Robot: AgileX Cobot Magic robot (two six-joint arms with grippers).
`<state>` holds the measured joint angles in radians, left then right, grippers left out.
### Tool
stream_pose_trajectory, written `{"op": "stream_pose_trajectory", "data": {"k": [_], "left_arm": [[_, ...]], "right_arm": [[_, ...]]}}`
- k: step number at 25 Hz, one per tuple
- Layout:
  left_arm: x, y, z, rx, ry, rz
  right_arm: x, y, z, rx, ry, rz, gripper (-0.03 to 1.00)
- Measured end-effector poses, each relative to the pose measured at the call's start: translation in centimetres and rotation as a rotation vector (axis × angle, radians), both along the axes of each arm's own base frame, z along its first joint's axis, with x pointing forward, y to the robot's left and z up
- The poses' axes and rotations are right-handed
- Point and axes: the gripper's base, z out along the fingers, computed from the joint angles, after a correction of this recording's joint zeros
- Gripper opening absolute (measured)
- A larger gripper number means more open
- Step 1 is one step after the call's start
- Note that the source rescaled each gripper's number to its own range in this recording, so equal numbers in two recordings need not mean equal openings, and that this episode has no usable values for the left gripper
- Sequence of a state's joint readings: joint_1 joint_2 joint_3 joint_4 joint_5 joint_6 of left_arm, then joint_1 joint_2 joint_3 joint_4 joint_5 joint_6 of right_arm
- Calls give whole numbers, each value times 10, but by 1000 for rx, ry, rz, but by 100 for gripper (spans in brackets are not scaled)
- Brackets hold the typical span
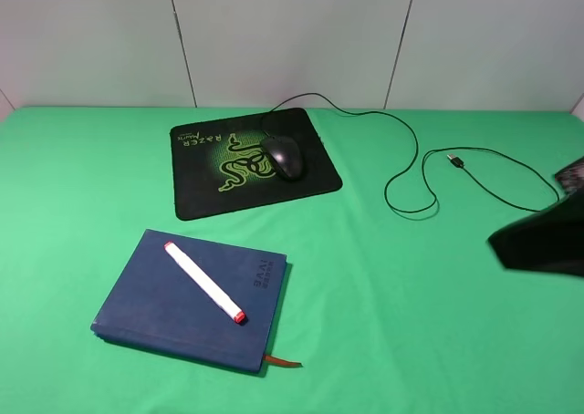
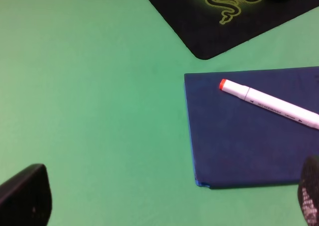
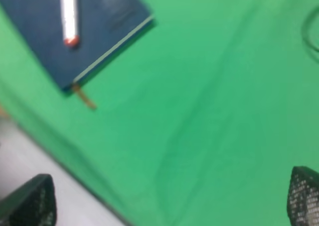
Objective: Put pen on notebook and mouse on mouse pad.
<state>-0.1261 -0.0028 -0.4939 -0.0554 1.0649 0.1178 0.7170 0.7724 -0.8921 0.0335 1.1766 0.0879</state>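
Observation:
The white pen [image 1: 204,282] with orange-red ends lies diagonally across the dark blue notebook [image 1: 192,297] at the front left. The glossy black mouse [image 1: 285,155] rests on the right part of the black mouse pad [image 1: 228,172] with its green logo. My left gripper [image 2: 167,206] hangs open above the cloth beside the notebook [image 2: 249,131] and pen [image 2: 269,103], holding nothing. My right gripper [image 3: 167,206] is open and empty over bare cloth, away from the notebook [image 3: 75,37]. The right arm [image 1: 543,241] shows as a dark shape at the right edge.
The mouse's thin cable [image 1: 401,159] loops across the green cloth to a USB plug [image 1: 453,160] at the back right. An orange-brown ribbon [image 1: 283,362] sticks out of the notebook's front edge. A white wall stands behind the table.

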Motion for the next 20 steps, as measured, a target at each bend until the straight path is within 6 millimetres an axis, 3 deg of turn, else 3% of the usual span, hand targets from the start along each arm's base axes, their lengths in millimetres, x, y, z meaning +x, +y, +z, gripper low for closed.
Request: {"op": "stream_pose_trajectory", "data": {"k": [3,9,14,20], "left_arm": [[0,0,0,0,0,0],[0,0,0,0,0,0],[0,0,0,0,0,0],[0,0,0,0,0,0]], "right_arm": [[-6,-27,-5,49,-63,-174,100],[-45,-67,-24,130,-282,-472,100],[-73,-78,-40,174,-502,-613,100],[-91,-79,-61,168,-555,-700,100]]}}
